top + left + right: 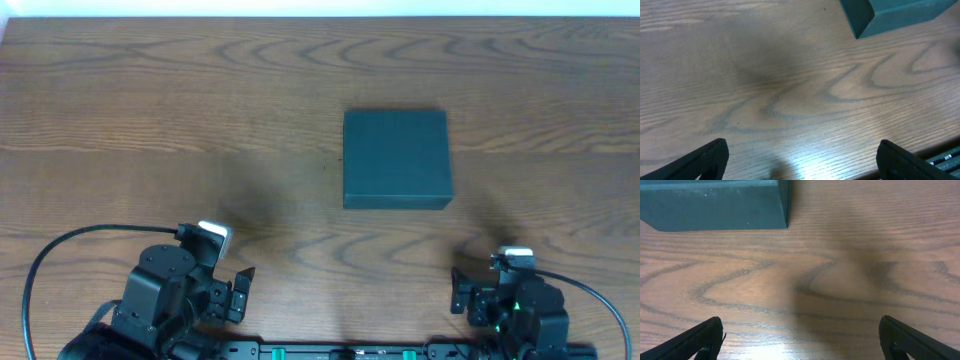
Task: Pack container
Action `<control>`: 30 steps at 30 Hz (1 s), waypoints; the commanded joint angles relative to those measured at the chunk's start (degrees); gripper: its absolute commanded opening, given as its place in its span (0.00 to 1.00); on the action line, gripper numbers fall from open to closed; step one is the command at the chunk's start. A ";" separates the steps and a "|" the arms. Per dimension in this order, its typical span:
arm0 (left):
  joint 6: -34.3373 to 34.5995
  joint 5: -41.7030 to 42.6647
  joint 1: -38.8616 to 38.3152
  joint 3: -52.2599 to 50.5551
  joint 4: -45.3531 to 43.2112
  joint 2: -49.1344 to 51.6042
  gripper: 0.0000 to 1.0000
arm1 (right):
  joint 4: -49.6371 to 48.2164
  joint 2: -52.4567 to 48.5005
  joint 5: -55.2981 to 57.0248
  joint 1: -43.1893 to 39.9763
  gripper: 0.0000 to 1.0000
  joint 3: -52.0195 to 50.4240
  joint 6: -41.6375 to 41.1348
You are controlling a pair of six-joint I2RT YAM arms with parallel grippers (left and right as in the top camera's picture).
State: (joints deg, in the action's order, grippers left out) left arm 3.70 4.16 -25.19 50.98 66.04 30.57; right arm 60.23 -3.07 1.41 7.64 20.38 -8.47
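One container point(396, 158), dark teal and roughly square, rests flat on the table point(150, 120), slightly right of centre and toward the far half. Its top face appears closed, though the overhead view resolves no lid seam. Both pincers stand well apart from it.

The left pincer point(801, 162) sits by the table's near edge. The container lies ahead and to its right. This pincer is spread wide above the wood.

The right pincer point(800, 342) also sits by the near edge. The container lies ahead and to its left. This pincer is likewise spread wide, gripping nothing.
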 commanded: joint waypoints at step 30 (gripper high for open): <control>-5.25 -1.84 4.33 -6.10 -5.11 -5.73 0.95 | 0.17 0.70 -0.15 -0.59 0.99 -0.35 0.85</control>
State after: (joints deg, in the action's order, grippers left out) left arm 1.56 3.51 -22.74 48.40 62.72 27.55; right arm 60.18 -2.92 1.41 7.62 20.38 -8.47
